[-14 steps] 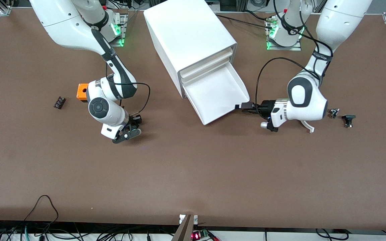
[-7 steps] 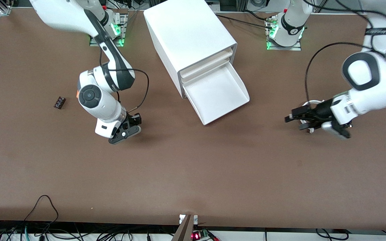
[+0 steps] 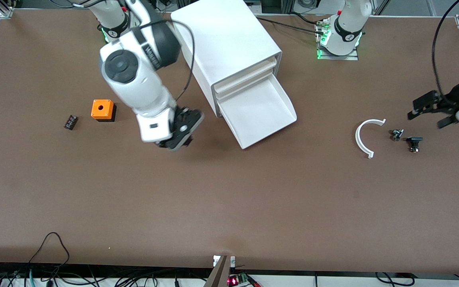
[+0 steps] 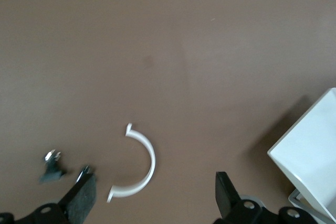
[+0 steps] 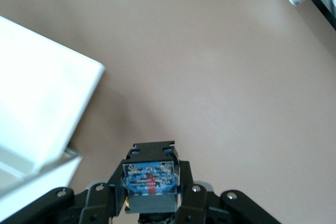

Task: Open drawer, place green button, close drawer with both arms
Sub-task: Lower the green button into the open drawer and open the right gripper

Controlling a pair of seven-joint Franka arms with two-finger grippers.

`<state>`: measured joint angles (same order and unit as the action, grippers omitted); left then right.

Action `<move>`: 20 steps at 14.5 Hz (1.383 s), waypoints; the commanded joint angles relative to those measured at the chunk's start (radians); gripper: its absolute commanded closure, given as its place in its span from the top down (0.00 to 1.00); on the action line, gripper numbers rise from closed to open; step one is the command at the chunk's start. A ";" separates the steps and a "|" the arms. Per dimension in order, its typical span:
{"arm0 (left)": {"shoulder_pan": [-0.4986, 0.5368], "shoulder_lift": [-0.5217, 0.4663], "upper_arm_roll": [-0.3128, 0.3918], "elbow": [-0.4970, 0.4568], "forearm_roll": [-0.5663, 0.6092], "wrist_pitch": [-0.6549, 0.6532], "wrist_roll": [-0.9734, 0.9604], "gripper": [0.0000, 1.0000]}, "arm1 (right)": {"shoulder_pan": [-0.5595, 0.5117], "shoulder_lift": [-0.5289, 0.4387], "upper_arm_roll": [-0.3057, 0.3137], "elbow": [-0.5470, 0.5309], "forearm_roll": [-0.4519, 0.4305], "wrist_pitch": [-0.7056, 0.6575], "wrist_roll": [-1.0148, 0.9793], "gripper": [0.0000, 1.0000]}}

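The white cabinet (image 3: 225, 44) stands mid-table with its lowest drawer (image 3: 271, 119) pulled out and empty. My right gripper (image 3: 181, 130) hangs over the table beside the drawer, toward the right arm's end. In the right wrist view my right gripper (image 5: 151, 187) is shut on the button (image 5: 151, 174), which shows a dark grey body and a blue label; its green cap is hidden. The cabinet's wall (image 5: 42, 108) shows there too. My left gripper (image 3: 426, 113) is open and empty over the left arm's end of the table; its fingers (image 4: 84, 198) stand wide apart.
An orange cube (image 3: 102, 109) and a small black ribbed part (image 3: 70, 122) lie toward the right arm's end. A white curved piece (image 3: 367, 135) and two small dark parts (image 3: 397, 134) (image 3: 414, 142) lie below my left gripper. The drawer's corner (image 4: 310, 156) shows in the left wrist view.
My right gripper rose from the table and moved toward the open drawer. My left gripper drew away from the drawer's front to the left arm's end, uncovering the white curved piece.
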<state>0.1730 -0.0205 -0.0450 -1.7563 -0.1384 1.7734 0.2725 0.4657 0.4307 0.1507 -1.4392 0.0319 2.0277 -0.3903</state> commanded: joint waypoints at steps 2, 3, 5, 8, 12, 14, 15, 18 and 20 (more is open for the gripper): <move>-0.044 -0.001 -0.024 0.110 0.166 -0.155 -0.297 1.00 | 0.099 0.091 0.047 0.137 0.016 -0.009 -0.091 0.41; -0.044 -0.004 -0.024 0.116 0.171 -0.157 -0.300 1.00 | 0.122 0.120 0.062 0.178 0.016 -0.009 -0.128 0.41; -0.044 -0.004 -0.024 0.115 0.184 -0.157 -0.302 1.00 | 0.168 0.154 0.067 0.220 0.016 -0.009 -0.227 0.41; -0.044 0.001 -0.024 0.115 0.184 -0.154 -0.302 1.00 | 0.185 0.189 0.108 0.240 0.016 -0.011 -0.415 0.41; -0.044 0.004 -0.022 0.113 0.183 -0.150 -0.302 1.00 | 0.251 0.229 0.112 0.237 -0.042 -0.037 -0.498 0.41; -0.044 0.004 -0.022 0.115 0.183 -0.149 -0.302 1.00 | 0.280 0.266 0.110 0.237 -0.059 -0.038 -0.518 0.41; -0.044 0.004 -0.022 0.115 0.183 -0.149 -0.302 1.00 | 0.286 0.282 0.110 0.237 -0.087 -0.038 -0.522 0.41; -0.044 0.005 -0.021 0.115 0.181 -0.149 -0.302 1.00 | 0.300 0.315 0.110 0.229 -0.124 -0.037 -0.522 0.41; -0.044 0.005 -0.021 0.115 0.180 -0.149 -0.302 1.00 | 0.318 0.338 0.110 0.229 -0.127 -0.032 -0.519 0.41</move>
<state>0.1311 -0.0280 -0.0661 -1.6634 0.0165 1.6385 -0.0189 0.7662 0.7415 0.2591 -1.2427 -0.0829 2.0105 -0.8935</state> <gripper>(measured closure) 0.000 0.573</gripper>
